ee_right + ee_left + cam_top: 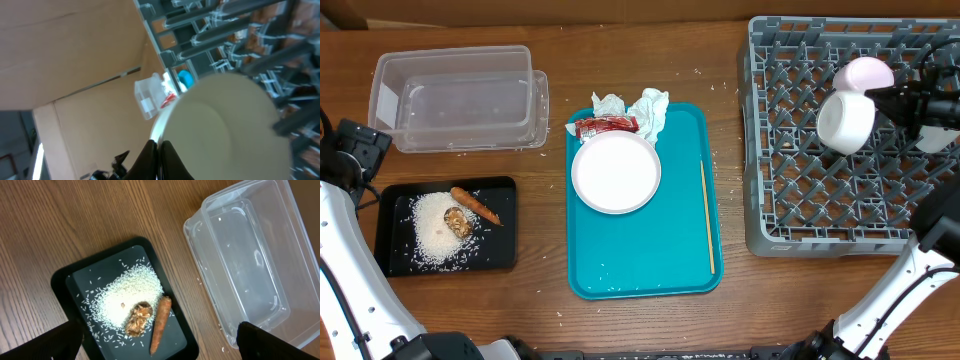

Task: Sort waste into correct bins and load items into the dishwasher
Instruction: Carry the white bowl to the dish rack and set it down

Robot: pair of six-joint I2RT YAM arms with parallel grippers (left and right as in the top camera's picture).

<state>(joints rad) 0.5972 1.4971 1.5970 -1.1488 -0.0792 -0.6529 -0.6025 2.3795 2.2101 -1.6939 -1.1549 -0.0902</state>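
As we held our left pincer (162,346) spread wide near the black tray (395,250), rice (433,228), a carrot piece (476,205) and a brown lump (457,221) lay in it. Farther off, the plate (615,172) sat on the teal tray (640,262), and our right pincer (157,150) pinched the rim of a white bowl (845,120) over the grey rack (800,205).

Narrow strips of bare table (545,270) run between the tub (460,98), the black tray (388,200) and the teal tray (642,270), and another between teal tray and rack (760,230). The teal tray's near half is bare; plate (615,172), napkins (638,106) and wrapper (605,125) crowd its far end, and a chopstick (706,215) lines its right side. Pegs (800,170) stand thick in the rack, and a pink cup (868,72) sits just beside the bowl (846,120) my right gripper (157,150) pinches.
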